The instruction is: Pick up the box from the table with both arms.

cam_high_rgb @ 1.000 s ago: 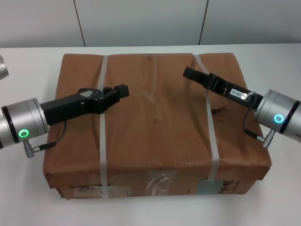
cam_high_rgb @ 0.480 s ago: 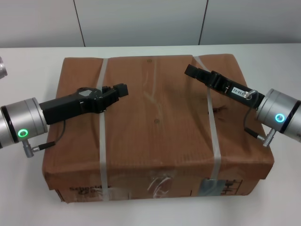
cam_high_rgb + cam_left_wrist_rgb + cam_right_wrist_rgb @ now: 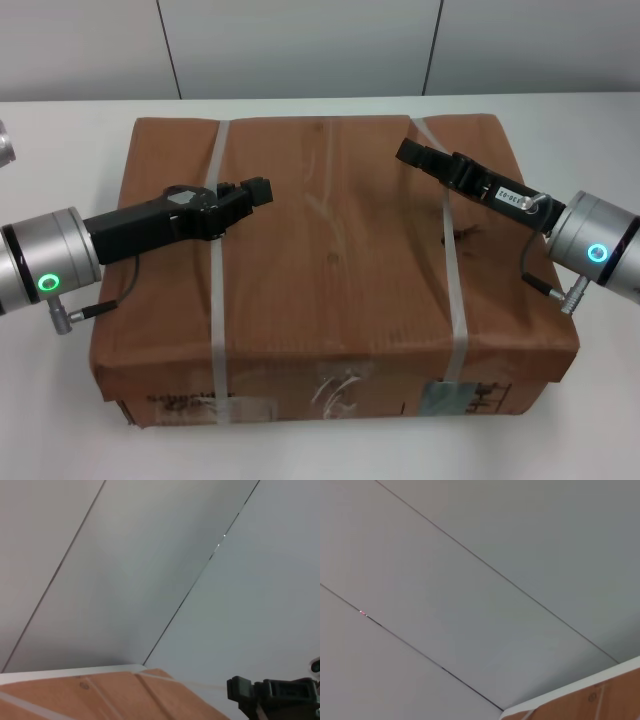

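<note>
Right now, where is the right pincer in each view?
Head view: right pincer over the box top, near the right strap.
Left wrist view: dark shape at the bottom corner, beyond the box.
Right wrist view: not in it.
Shared landmark: the box.

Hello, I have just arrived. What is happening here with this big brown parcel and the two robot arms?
A two-armed robot is working on a large, flat, brown paper-wrapped box that lies on a plain white table. Both black grippers are above the box top, each close to one white plastic strap: the left gripper by the left strap, the right gripper by the right strap. Whether either one grips a strap cannot be seen.
</note>
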